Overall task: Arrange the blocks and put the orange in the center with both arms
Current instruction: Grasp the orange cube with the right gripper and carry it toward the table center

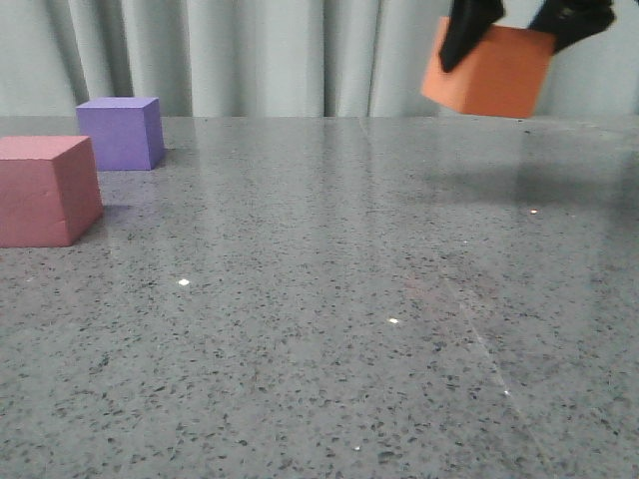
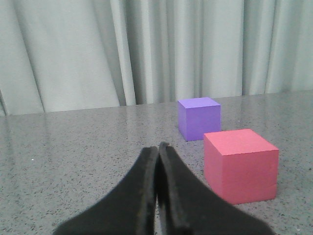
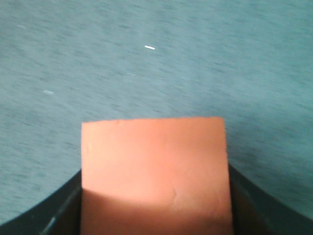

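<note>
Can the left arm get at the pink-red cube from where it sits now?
Probably yes. The left pincer is shut and empty, and only bare tabletop lies between it and the pink-red cube. The purple cube stands beyond, apart. It must open first.

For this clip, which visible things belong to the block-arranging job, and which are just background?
Job items:
- orange foam cube, held off the table by the right gripper
- pink-red foam cube
- purple foam cube
- left gripper, shut and empty

Background:
- grey speckled tabletop
- pale pleated curtain
</note>
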{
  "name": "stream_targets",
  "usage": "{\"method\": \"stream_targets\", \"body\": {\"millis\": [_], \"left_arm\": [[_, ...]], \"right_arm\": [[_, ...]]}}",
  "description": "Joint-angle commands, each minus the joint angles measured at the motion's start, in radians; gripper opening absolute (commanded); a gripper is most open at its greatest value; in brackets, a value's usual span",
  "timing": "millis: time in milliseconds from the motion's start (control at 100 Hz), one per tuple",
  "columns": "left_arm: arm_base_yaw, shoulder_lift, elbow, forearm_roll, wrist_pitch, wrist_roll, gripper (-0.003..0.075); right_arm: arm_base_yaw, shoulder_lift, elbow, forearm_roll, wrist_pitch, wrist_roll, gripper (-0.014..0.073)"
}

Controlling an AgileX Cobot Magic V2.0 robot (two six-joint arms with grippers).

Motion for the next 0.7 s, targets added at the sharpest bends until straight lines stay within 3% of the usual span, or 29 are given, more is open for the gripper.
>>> {"method": "stream_targets", "body": {"millis": [0,390,690], "left_arm": [[-0.002,-0.034,0.054,-0.009,-0.077,-0.009,-0.0010],[-0.002,-0.034,0.054,-0.009,-0.077,-0.009,-0.0010],[-0.002,-0.034,0.054,-0.009,-0.077,-0.009,-0.0010]], "right_arm": [[0.045,0.014,-0.088,-0.007,-0.035,0.071,0.0241],[0.219,0.247,-0.312,-0.241,0.093,0.474,0.0234],[0.269,0.313,-0.367,-0.307,0.065,0.581,0.0234]]}}
